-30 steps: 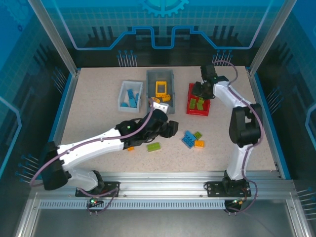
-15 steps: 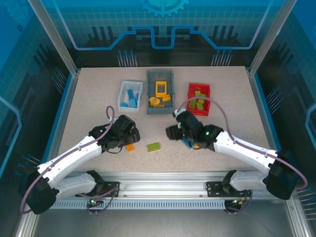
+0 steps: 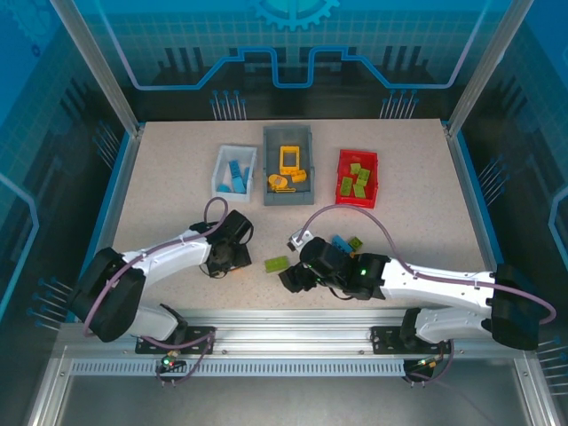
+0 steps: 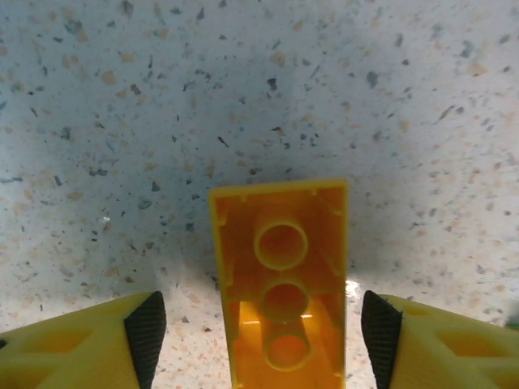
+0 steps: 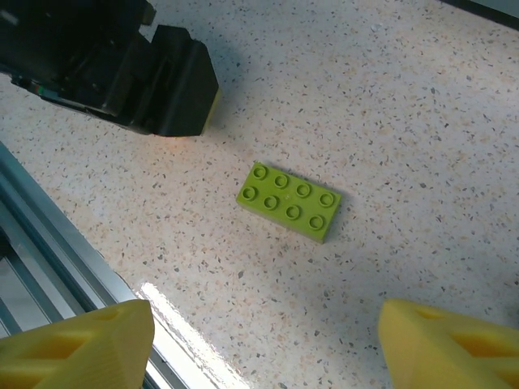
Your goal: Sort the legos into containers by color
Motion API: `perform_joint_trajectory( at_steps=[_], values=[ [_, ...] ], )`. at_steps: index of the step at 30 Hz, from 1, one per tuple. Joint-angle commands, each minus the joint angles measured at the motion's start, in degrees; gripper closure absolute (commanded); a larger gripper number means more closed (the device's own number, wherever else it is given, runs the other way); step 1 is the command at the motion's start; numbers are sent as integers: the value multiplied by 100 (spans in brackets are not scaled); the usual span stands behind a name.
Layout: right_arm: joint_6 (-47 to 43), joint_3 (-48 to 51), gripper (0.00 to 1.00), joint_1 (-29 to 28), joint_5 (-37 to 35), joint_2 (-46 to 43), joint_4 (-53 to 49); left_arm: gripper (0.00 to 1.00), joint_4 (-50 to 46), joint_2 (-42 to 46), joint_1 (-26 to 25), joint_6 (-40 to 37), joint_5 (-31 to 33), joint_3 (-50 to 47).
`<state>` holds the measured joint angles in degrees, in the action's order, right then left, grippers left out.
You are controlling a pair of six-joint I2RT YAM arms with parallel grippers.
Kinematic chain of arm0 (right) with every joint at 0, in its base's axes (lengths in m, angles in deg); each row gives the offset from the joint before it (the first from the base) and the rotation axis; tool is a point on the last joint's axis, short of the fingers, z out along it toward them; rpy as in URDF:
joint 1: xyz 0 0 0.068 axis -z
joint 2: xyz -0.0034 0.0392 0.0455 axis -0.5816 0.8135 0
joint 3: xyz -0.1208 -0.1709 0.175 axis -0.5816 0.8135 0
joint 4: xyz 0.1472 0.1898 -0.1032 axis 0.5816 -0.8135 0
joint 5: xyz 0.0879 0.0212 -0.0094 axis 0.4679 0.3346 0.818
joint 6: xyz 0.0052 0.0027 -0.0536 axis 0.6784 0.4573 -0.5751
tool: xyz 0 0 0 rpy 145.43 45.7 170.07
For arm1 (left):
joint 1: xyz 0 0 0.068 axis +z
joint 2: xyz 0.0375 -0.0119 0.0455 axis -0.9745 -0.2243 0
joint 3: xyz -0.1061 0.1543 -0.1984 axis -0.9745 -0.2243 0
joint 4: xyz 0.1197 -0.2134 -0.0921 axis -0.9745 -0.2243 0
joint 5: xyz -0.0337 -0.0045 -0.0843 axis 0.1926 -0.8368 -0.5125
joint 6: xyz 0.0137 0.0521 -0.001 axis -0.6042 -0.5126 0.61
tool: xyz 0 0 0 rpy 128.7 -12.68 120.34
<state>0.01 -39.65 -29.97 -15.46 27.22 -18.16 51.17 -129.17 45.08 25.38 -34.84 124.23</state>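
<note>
Left wrist: parted jaws flank orange lego (image 4: 280, 275).

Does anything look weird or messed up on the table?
One thing: the orange brick, between the open fingers of the left gripper, lies upside down on the table, hollow underside up. The lime green brick nearby sits studs up. Nothing looks spilled or broken.

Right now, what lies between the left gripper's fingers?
In the left wrist view, an orange brick, underside up on the table, sits between the left gripper's fingers, a gap on each side.
</note>
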Motion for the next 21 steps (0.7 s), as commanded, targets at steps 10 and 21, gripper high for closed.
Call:
perform_joint_trajectory(
  at_steps=[10, 21],
  values=[
    [345, -52, 28, 298, -721, -847, -200, 66, 20, 451, -19, -437, 239, 631],
    [344, 81, 25, 2280, -79, -1760, 871, 68, -478, -1374, -169, -1601, 7, 4316]
  ],
)
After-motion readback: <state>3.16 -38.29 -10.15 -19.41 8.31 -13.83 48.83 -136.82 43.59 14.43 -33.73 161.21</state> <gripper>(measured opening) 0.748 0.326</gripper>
